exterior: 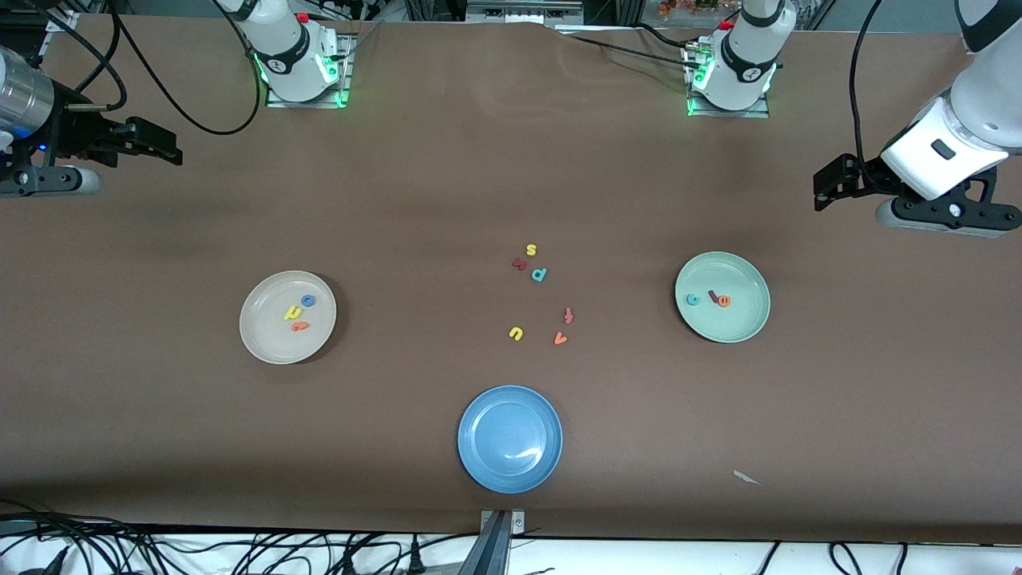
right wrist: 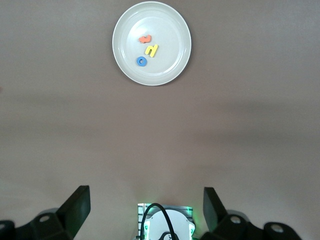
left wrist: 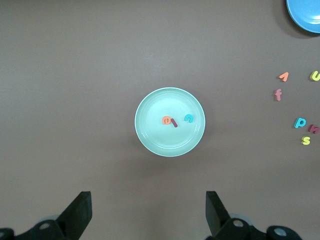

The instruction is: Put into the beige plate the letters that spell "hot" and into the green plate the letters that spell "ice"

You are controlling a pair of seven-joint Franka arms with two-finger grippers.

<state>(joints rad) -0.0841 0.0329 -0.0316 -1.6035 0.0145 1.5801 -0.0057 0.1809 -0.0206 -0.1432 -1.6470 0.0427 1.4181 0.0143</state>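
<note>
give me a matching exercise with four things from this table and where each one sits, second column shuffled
Things:
1. yellow h
2. teal c
3. yellow u
4. blue plate

Places:
A. in the green plate
B. on the bare table, among the loose letters
C. in the beige plate
D. nearest the front camera, holding no letters

Pairs: 1-C, 2-A, 3-B, 4-D

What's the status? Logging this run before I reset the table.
Left gripper and right gripper open, empty, waiting at table ends. H, o, t in beige plate; i, c, e in green plate. Nothing obstructing.
</note>
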